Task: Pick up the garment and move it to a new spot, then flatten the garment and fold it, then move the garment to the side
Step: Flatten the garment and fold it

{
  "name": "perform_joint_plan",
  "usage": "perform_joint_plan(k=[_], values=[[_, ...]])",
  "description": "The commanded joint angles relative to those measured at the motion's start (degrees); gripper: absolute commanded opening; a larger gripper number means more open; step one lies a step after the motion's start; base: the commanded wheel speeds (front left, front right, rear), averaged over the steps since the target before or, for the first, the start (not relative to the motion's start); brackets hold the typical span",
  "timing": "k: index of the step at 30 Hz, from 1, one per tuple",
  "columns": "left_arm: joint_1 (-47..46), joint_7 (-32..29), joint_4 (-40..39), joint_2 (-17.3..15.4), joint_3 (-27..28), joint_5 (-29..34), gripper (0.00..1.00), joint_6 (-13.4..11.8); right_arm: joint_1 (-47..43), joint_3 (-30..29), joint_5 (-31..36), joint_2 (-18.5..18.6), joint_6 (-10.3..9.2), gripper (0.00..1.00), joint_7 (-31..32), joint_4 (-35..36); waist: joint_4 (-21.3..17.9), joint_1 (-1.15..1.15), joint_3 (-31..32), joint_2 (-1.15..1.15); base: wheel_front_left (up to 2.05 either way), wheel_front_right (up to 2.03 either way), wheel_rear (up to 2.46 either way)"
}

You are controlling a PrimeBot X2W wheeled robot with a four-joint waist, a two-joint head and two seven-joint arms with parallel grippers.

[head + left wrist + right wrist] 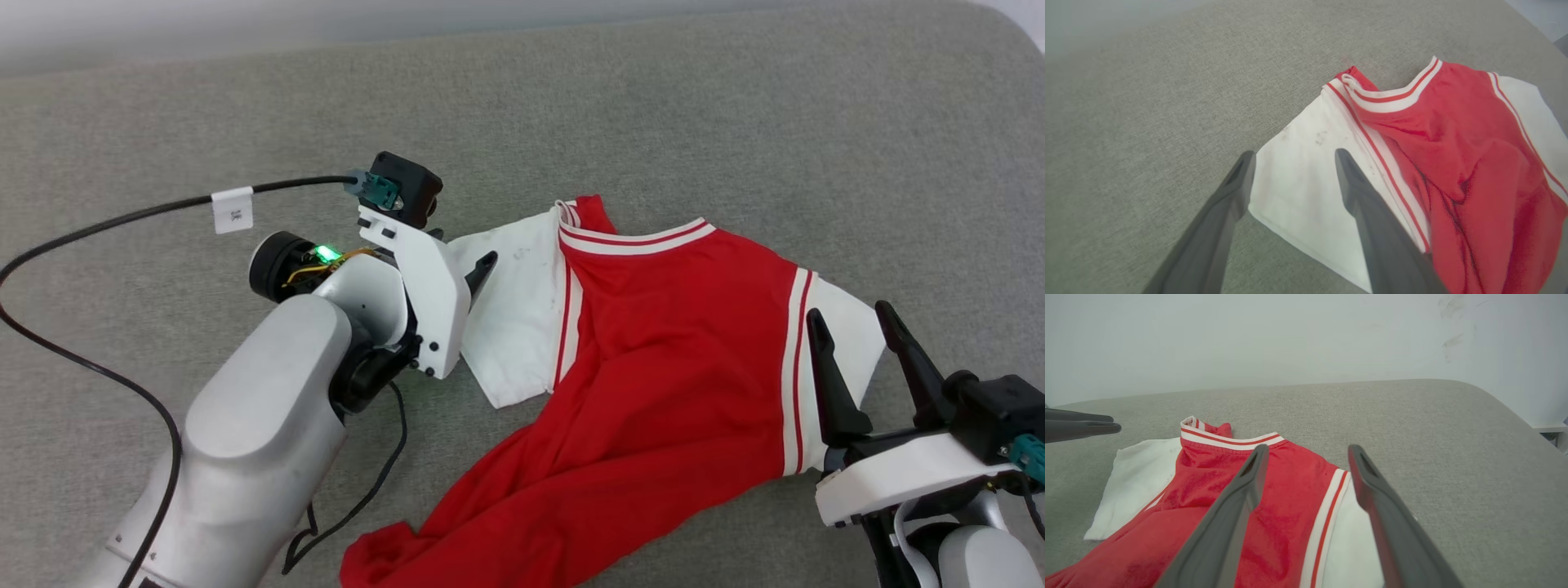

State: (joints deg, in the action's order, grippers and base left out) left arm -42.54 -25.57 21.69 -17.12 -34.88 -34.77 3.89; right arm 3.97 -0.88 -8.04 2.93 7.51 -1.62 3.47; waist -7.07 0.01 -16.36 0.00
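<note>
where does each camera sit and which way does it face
head: on the robot's head, facing down at the garment on the grey surface; left hand lower left, right hand lower right.
left wrist: on the left arm, facing along its open fingers at the garment's white flap.
right wrist: on the right arm, facing across the garment to the wall; its open fingers, the left hand's tips far left.
shared: both wrist views show the striped neckline.
</note>
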Motion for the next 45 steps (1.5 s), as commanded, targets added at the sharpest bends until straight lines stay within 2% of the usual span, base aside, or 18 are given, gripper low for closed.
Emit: perform_joint_plan(k=[1, 8, 12, 13, 14, 15, 18, 24, 30, 34, 40, 45], values=[[-1.6, -1.4, 2.2, -0.1, -0.2, -0.4, 1.0, 0.6, 1.1, 0.4, -0.2, -0.1, -0.04, 1.0, -0.6, -0.5, -1.9, -0.01, -2.1, 0.0, 0.0, 0.0, 0.0], [-4.7, -9.4, 15.0, -0.6, -3.7, 0.6, 1.0, 1.3, 2.4, 1.1, -1.0, -0.1, -0.04, 1.0, -2.3, -2.7, -3.0, -0.01, -3.0, 0.0, 0.0, 0.0, 0.0], [-2.7, -14.5, 20.9, 1.6, -5.7, -1.7, 1.0, 2.4, 2.9, 1.3, -1.5, -0.1, -0.04, 1.0, -2.7, -3.8, -3.3, -0.01, -2.6, 0.0, 0.0, 0.0, 0.0], [-2.1, -15.0, 21.6, 2.6, -5.9, -2.7, 0.49, 2.7, 2.9, 1.4, -1.5, -0.1, -0.04, 1.0, -2.7, -4.1, -3.4, -0.01, -2.5, 0.0, 0.0, 0.0, 0.0], [-1.7, -15.4, 22.3, 3.3, -6.5, -3.3, 0.19, 3.0, 2.9, 1.2, -1.6, -0.1, -0.04, 1.0, -2.7, -4.3, -3.4, -0.01, -2.3, 0.0, 0.0, 0.0, 0.0], [-1.2, -14.9, 22.5, 3.8, -6.7, -4.0, 0.0, 3.3, 2.9, 1.2, -1.7, -0.1, -0.04, 1.0, -2.7, -4.6, -3.5, -0.01, -2.1, 0.0, 0.0, 0.0, 0.0], [-1.4, -11.0, 22.6, 4.4, -6.9, -3.9, 0.0, 3.4, 2.6, 1.0, -1.7, -0.1, -0.04, 1.0, -2.2, -5.2, -3.1, -0.01, -1.3, 0.0, 0.0, 0.0, 0.0], [-1.6, -1.6, 21.9, 3.2, -6.5, -2.6, 0.0, 3.4, 1.3, 0.1, -1.2, -0.1, -0.04, 1.0, -0.8, -5.9, -1.7, -0.01, 2.1, 0.0, 0.0, 0.0, 0.0], [1.0, 9.8, 17.1, 1.2, -3.9, -1.8, 0.0, 0.9, -0.3, -2.2, -1.8, -0.1, -0.04, 1.0, 1.2, -6.1, 1.0, -0.01, 6.0, 0.0, 0.0, 0.0, 0.0], [4.4, 15.3, 12.3, -0.7, -1.5, -2.5, 0.0, -1.3, -1.7, -4.4, -2.3, -0.1, -0.05, 1.0, 4.1, -6.2, 3.4, -0.01, 8.4, 0.0, 0.0, 0.0, 0.0], [10.5, 18.1, 3.2, -4.2, 1.2, -3.4, 0.0, -5.2, -1.7, -10.5, -3.7, -0.1, -0.04, 1.0, 12.9, -8.3, 5.9, -0.01, 10.8, 0.0, 0.0, 0.0, 0.0], [14.7, 17.1, -5.5, -6.6, 2.0, -3.6, 0.0, -8.2, 1.7, -15.7, -4.9, 2.1, -0.04, 1.0, 26.4, -13.0, 7.3, -0.01, 10.7, 0.0, 0.0, 0.0, 0.0]])
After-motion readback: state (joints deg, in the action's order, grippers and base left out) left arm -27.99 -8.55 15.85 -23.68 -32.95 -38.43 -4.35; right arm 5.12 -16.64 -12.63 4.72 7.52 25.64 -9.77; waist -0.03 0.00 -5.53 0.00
